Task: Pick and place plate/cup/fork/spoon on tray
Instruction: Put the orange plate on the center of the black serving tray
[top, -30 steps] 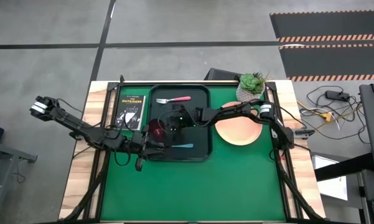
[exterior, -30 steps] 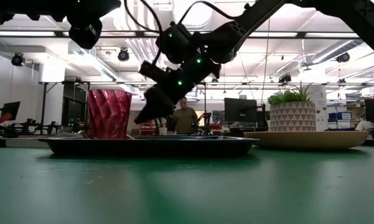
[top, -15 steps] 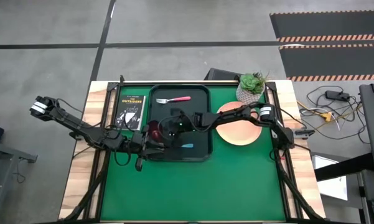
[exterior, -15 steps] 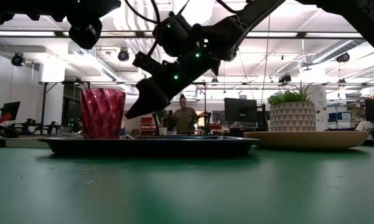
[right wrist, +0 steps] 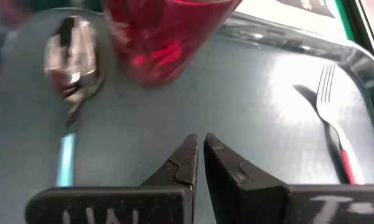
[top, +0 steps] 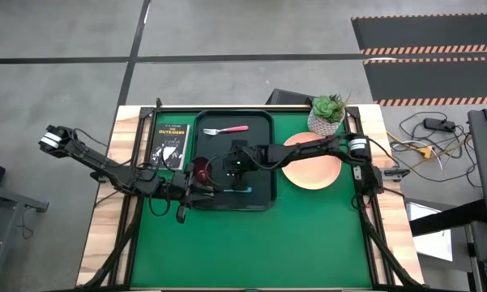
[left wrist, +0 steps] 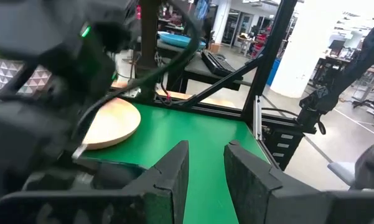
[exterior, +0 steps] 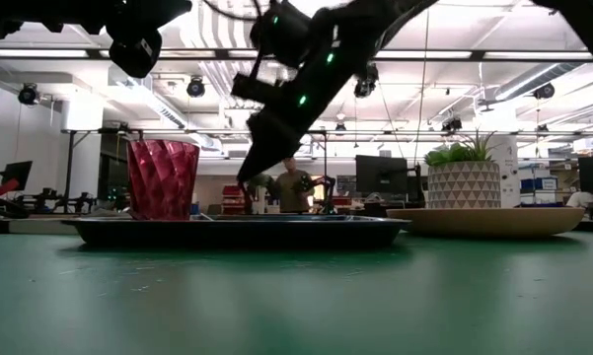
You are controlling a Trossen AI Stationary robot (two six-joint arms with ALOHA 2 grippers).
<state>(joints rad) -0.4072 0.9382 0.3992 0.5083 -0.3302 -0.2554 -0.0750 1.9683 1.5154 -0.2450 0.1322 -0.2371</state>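
Observation:
The dark red cup (top: 202, 170) stands upright on the left part of the dark tray (top: 263, 122); it also shows in the low view (exterior: 163, 179). The pink-handled fork (top: 227, 130) lies at the tray's far side. The blue-handled spoon (top: 240, 191) lies at its near side. The peach plate (top: 311, 167) rests on the green table, right of the tray. My right gripper (top: 220, 169) hangs shut above the tray floor, just right of the cup (right wrist: 162, 31), and touches nothing. My left gripper (left wrist: 205, 168) is open and empty at the tray's near left corner.
A white pot with a green plant (top: 327, 113) stands behind the plate. A dark book (top: 170, 146) lies left of the tray. Bare green table (top: 308, 235) stretches in front of the tray and plate. A person (exterior: 294, 189) stands in the room beyond the table.
My right gripper has reached down beside the cup's base, then drawn back a little toward the table's right. The cup has slid a little along the tray toward the left and still stands upright.

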